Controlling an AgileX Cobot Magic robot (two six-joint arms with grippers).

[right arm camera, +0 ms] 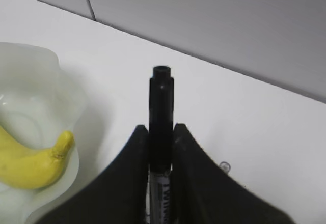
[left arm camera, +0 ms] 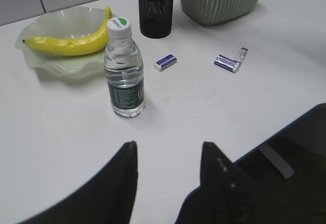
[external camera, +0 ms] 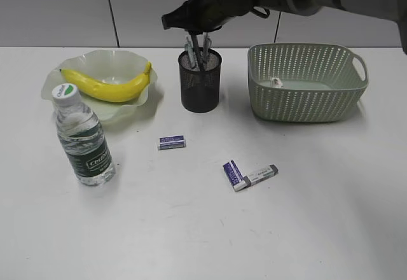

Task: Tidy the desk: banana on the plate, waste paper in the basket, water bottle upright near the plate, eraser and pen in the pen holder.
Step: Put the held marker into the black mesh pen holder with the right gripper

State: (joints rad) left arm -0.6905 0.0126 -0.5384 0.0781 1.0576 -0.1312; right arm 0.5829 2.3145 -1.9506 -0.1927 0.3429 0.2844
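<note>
My right gripper (external camera: 181, 16) hovers above the black mesh pen holder (external camera: 200, 86), shut on a black-capped pen (right arm camera: 161, 96) that sticks out past the fingertips (right arm camera: 161, 128). Other pens stand in the holder. The banana (external camera: 108, 87) lies on the wavy green plate (external camera: 121, 60). The water bottle (external camera: 82, 140) stands upright in front of the plate. A paper scrap (external camera: 276, 83) lies in the basket (external camera: 305, 102). A purple eraser (external camera: 172, 142) and another (external camera: 233, 172) lie on the desk (external camera: 318, 216). My left gripper (left arm camera: 168, 150) is open and empty, above the desk's near edge.
A white-and-grey eraser-like piece (external camera: 261, 175) touches the second purple eraser. In the left wrist view the bottle (left arm camera: 124, 76) stands straight ahead of the jaws, with the desk edge (left arm camera: 285, 127) at the right.
</note>
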